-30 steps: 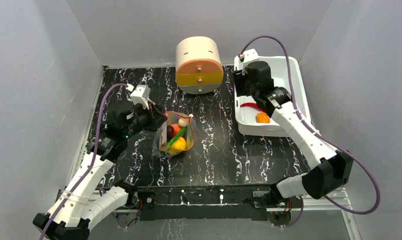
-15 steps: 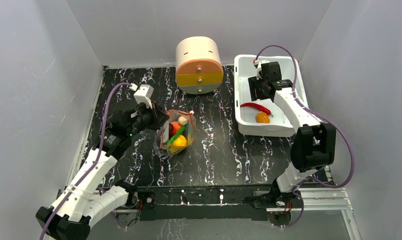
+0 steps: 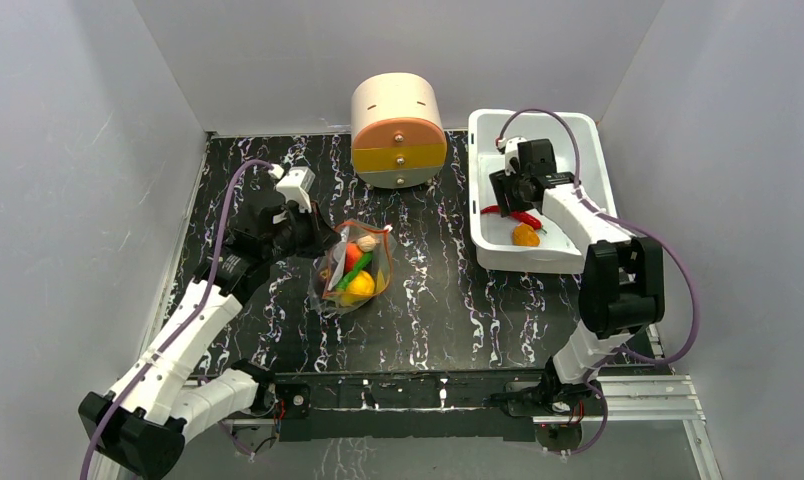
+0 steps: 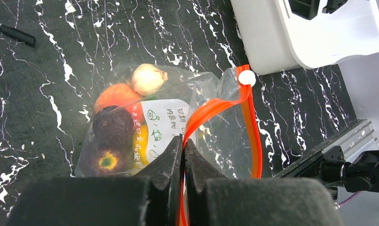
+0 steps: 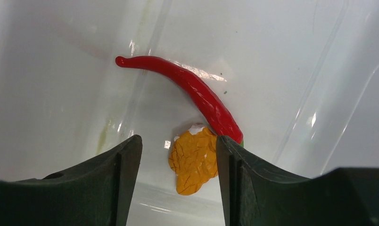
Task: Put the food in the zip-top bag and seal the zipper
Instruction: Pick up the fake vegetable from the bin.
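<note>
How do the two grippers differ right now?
The left gripper is shut on the orange-red zipper strip of the clear plastic bag; the right gripper is open, holding nothing. The left is over the black marbled table; the right is over the white plastic tub, above an orange toy fruit. Both are dark, two-fingered.

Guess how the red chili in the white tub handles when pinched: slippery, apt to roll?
The red chili looks glossy, so it may slip in the open right pincer. Long, thin and curved, it probably pivots rather than rolls if nudged. Its thick end seems to touch the orange piece, which could get dragged along the smooth white tub.
</note>
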Controlling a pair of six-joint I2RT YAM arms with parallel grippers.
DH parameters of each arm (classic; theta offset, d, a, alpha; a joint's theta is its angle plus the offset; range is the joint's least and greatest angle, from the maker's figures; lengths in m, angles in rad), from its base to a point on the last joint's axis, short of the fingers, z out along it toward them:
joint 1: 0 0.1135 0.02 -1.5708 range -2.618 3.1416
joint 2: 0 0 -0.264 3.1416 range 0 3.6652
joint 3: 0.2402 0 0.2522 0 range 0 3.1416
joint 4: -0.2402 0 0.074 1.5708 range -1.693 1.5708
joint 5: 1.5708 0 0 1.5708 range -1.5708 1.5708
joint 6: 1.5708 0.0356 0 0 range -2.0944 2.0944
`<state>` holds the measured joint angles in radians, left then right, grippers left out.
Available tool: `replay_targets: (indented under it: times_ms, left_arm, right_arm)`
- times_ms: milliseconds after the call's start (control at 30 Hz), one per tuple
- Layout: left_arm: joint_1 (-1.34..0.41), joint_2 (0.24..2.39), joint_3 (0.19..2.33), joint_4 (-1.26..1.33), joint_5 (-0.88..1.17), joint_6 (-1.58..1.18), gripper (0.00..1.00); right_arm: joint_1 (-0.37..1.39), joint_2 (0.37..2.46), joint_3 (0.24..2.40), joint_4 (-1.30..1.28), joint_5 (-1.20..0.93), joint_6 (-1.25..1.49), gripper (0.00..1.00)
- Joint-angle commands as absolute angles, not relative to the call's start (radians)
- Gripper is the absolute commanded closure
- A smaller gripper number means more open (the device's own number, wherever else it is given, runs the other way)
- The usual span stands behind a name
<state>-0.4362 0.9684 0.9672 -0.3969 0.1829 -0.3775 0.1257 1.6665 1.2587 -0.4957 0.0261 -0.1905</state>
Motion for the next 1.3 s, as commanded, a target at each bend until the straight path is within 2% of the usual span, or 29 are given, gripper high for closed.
replay_targets:
  times_ms: [0,200,833,1100,1267]
  left_arm:
    - [-0.440,0.982,1.017,-0.430,0.181,-0.373,1.00]
    - [-0.440,0.998,1.030,-0.425,0.190,-0.351,1.00]
    - [-0.440,0.980,1.051,-0.466,0.167,-0.329,1.00]
    - [-0.440,0.980,1.046,-0.462,0.172,-0.336,1.00]
    - [-0.440,0.969,1.045,-0.464,0.172,-0.344,1.00]
  right_arm:
    - [0.121,1.705,1.246,-0.401,-0.035,-0.343,0.43]
    - [0.113,1.821,1.316,-0.428,-0.007,-0.464,0.38]
    - [0.085,1.945,1.418,-0.407,0.039,-0.542,0.38]
    - [0.074,1.976,1.425,-0.413,0.028,-0.531,0.43]
    - [0.073,1.979,1.412,-0.418,0.036,-0.532,0.51]
